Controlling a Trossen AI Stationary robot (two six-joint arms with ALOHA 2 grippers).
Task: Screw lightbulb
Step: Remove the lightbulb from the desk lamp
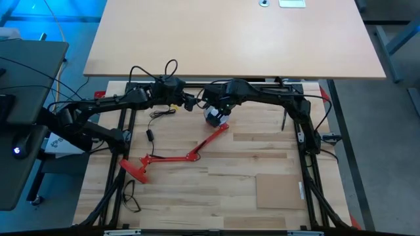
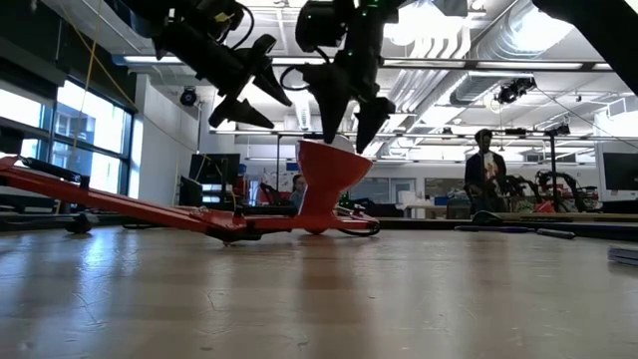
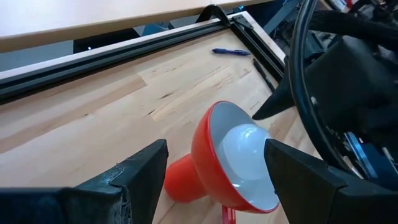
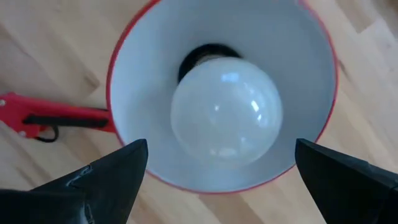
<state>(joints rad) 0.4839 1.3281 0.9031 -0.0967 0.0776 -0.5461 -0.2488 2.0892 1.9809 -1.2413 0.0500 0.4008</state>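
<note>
A red desk lamp point(image 1: 190, 154) lies on the wooden table on its folded arm and base point(image 1: 136, 169). Its red shade point(image 2: 334, 170) stands with the white inside facing up. The white lightbulb point(image 4: 227, 118) sits in the shade, round end up, against the dark socket point(image 4: 202, 55); its screw base is hidden. My right gripper point(image 4: 221, 149) hangs open just above the shade point(image 1: 215, 119), pointing down, a finger on either side of the bulb and clear of it. My left gripper point(image 3: 216, 149) is open, raised beside the shade toward the table's left, slanting down at it.
A blue pen point(image 3: 231, 51) lies near the black frame at the table's far edge. A brown cardboard sheet point(image 1: 279, 190) lies flat at the near right. The lamp's black cord point(image 1: 157, 115) loops at the near left. A person point(image 2: 485, 165) stands in the room beyond.
</note>
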